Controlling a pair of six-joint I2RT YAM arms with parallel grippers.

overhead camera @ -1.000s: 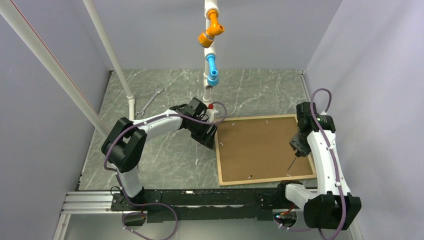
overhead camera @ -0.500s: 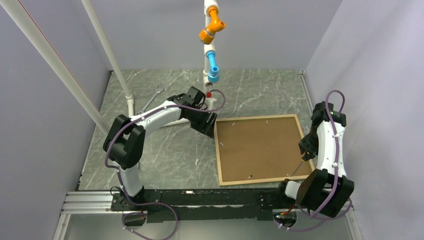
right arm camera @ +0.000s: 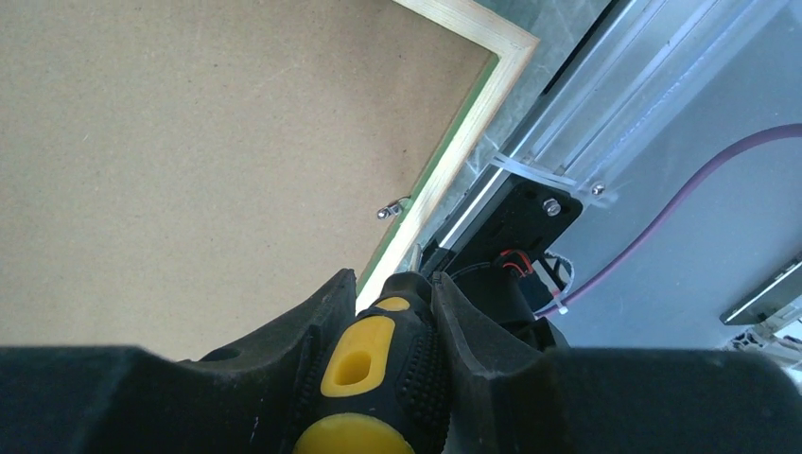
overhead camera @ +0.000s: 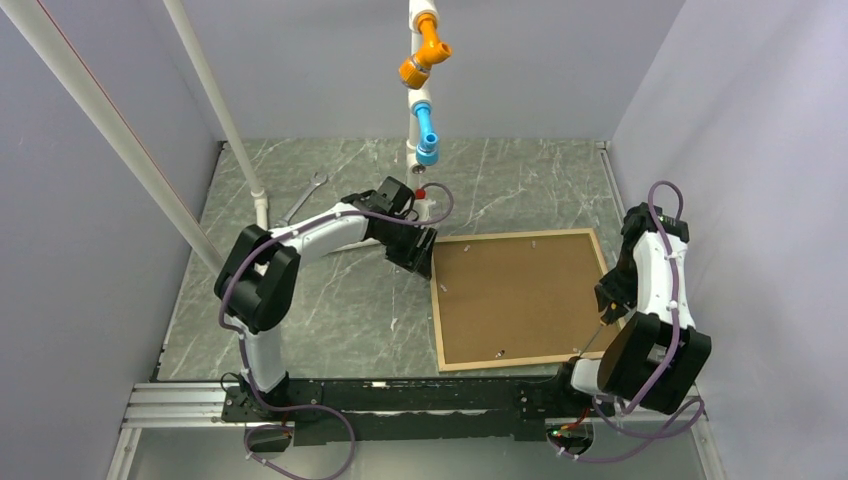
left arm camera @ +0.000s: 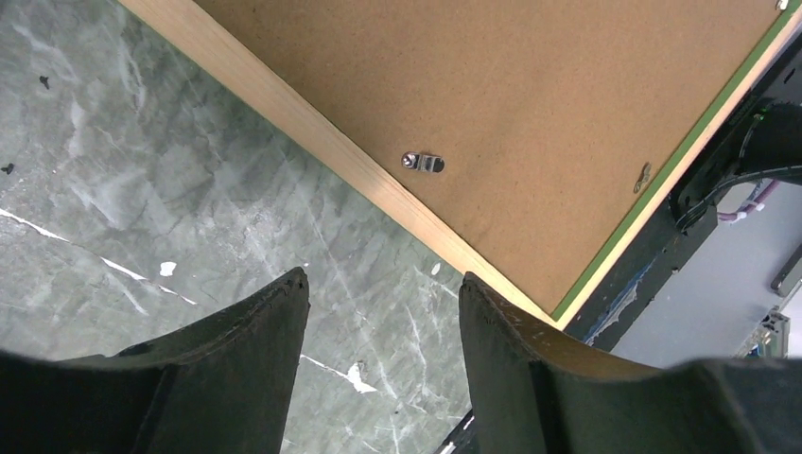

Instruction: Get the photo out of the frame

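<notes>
The frame [overhead camera: 436,310] lies face down on the marble table, its light wood back edge and green moulding [left arm camera: 662,180] showing. A brown fibreboard backing panel [overhead camera: 520,295] fills it, held by small metal tabs [left arm camera: 423,163]. The photo is hidden under the panel. My left gripper [left arm camera: 383,326] is open and empty, hovering over the table just off the frame's left edge, near its far left corner [overhead camera: 425,258]. My right gripper [right arm camera: 390,303] is shut on a black and yellow screwdriver [right arm camera: 374,378] at the frame's right edge [overhead camera: 607,312]; its shaft points down toward the near right corner.
A metal wrench [overhead camera: 300,203] lies at the far left of the table. A white pipe stand with orange and blue fittings [overhead camera: 422,120] rises behind the frame. White poles [overhead camera: 215,110] slant at the left. The black rail [overhead camera: 400,395] runs along the near edge.
My right arm has shifted slightly to the right and down with the screwdriver, at the frame's right edge. My left gripper has shifted slightly away along the frame's left edge.
</notes>
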